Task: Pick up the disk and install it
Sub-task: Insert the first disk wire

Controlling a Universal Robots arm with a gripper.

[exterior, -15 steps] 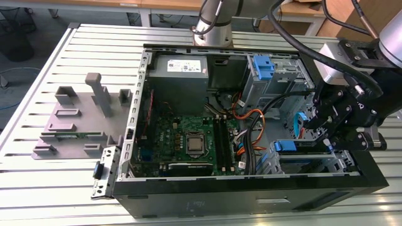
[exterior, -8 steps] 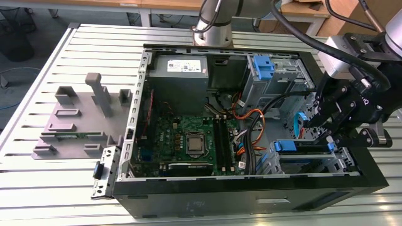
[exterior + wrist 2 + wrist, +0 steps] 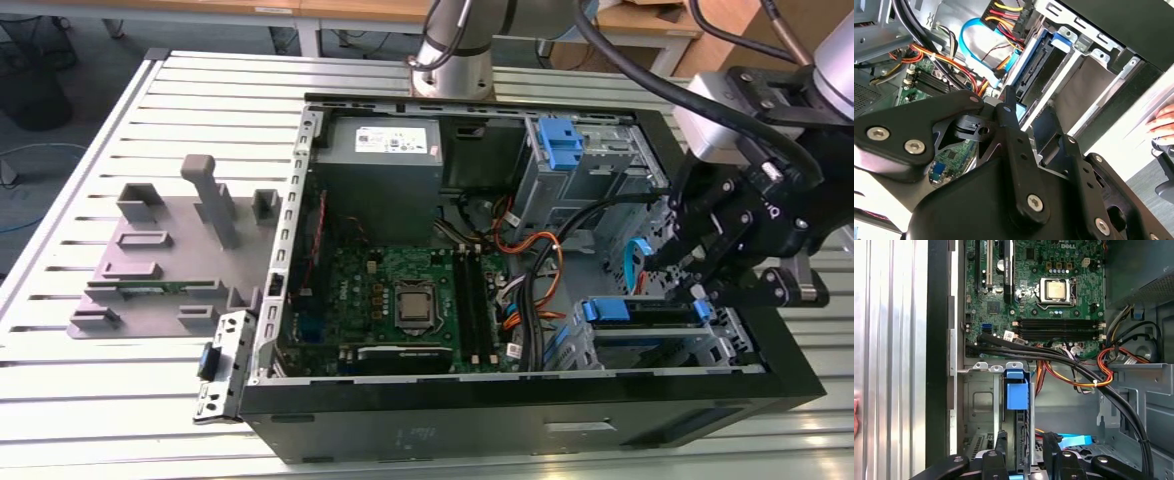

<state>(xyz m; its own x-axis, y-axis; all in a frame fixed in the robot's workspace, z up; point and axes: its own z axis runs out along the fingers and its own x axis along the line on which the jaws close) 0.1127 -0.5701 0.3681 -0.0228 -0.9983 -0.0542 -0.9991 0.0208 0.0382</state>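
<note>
The disk (image 3: 647, 322) sits in the drive cage at the case's near corner on the exterior view's right, with the blue carrier tabs showing at both ends. In the first wrist view I see it edge-on, its blue carrier (image 3: 1016, 390) upright in the slot. In the second wrist view the disk (image 3: 1030, 75) lies along the cage wall. My gripper (image 3: 697, 290) hangs right over the end of the disk nearest the case wall. Its black fingers (image 3: 1002, 450) straddle the carrier, and a gap shows on one side. The gripper (image 3: 1025, 452) (image 3: 1026, 107) looks open.
The open computer case (image 3: 534, 400) lies on a slatted metal table (image 3: 120, 420). Inside are the motherboard (image 3: 400, 300), a grey power-supply box (image 3: 380, 150) and loose orange and black cables (image 3: 534, 250). A grey plastic stand (image 3: 174, 250) is on the exterior view's left. A person's hand (image 3: 1164, 120) rests outside the case.
</note>
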